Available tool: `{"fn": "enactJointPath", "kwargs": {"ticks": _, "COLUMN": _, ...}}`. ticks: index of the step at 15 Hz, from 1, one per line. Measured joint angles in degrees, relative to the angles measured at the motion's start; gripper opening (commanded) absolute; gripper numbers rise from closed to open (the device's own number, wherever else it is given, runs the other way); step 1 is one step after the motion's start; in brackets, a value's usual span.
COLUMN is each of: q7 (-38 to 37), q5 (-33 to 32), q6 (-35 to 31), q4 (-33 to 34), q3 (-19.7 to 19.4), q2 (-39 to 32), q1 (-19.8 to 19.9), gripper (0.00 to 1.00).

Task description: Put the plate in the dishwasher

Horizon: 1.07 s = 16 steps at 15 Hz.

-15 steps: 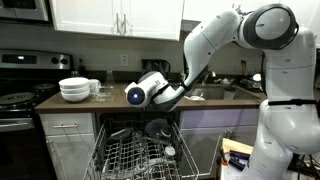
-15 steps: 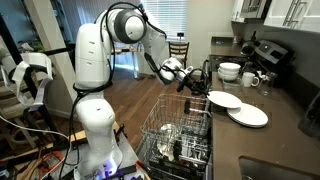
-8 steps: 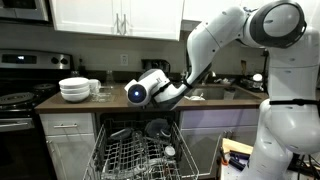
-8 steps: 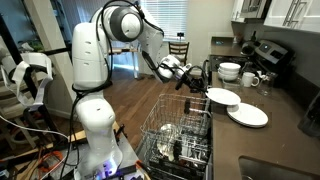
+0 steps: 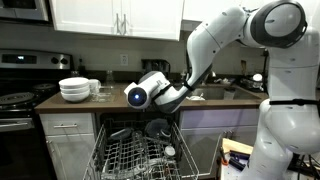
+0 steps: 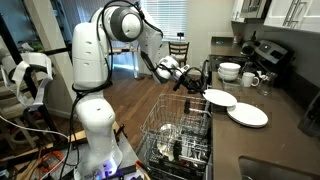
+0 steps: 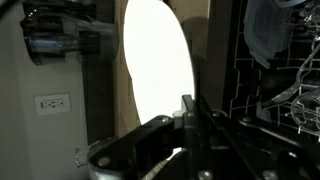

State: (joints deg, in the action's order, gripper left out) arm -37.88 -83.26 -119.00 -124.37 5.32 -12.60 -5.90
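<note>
Plate (image 6: 220, 98) pinched at its rim by narrow fingers (image 7: 187, 112), reaching out roughly level past the fingertips, open dishwasher (image 6: 178, 135) below the fingers, second plate (image 6: 248, 116) on tabletop (image 6: 292, 128) just beyond

The plate (image 6: 219, 97) hangs mostly over the counter, just right of the dishwasher (image 6: 178, 132) rack, at the counter (image 6: 288, 126) edge. A second plate (image 6: 249, 116) lies on the counter just right of it, with the bowls (image 6: 230, 71) stacked farther back.
</note>
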Motion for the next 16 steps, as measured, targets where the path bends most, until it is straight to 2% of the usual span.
{"fn": "enactJointPath", "kwargs": {"ticks": 6, "q7": -3.03, "q5": 1.67, "q6": 2.88, "q4": -1.78, "q3": 2.19, "q2": -1.28, "q1": -2.98, "gripper": 0.01}}
{"fn": "enactJointPath", "kwargs": {"ticks": 13, "q7": -6.22, "q5": 1.37, "q6": 13.80, "q4": -2.30, "q3": 3.98, "q2": -1.74, "q1": -6.75, "gripper": 0.01}}
{"fn": "enactJointPath", "kwargs": {"ticks": 14, "q7": -6.50, "q5": 1.37, "q6": 15.35, "q4": -2.34, "q3": 4.39, "q2": -1.74, "q1": -7.23, "gripper": 0.05}}
{"fn": "enactJointPath", "kwargs": {"ticks": 16, "q7": -6.60, "q5": 1.39, "q6": 16.99, "q4": -2.47, "q3": 5.28, "q2": -1.74, "q1": -8.08, "gripper": 0.05}}
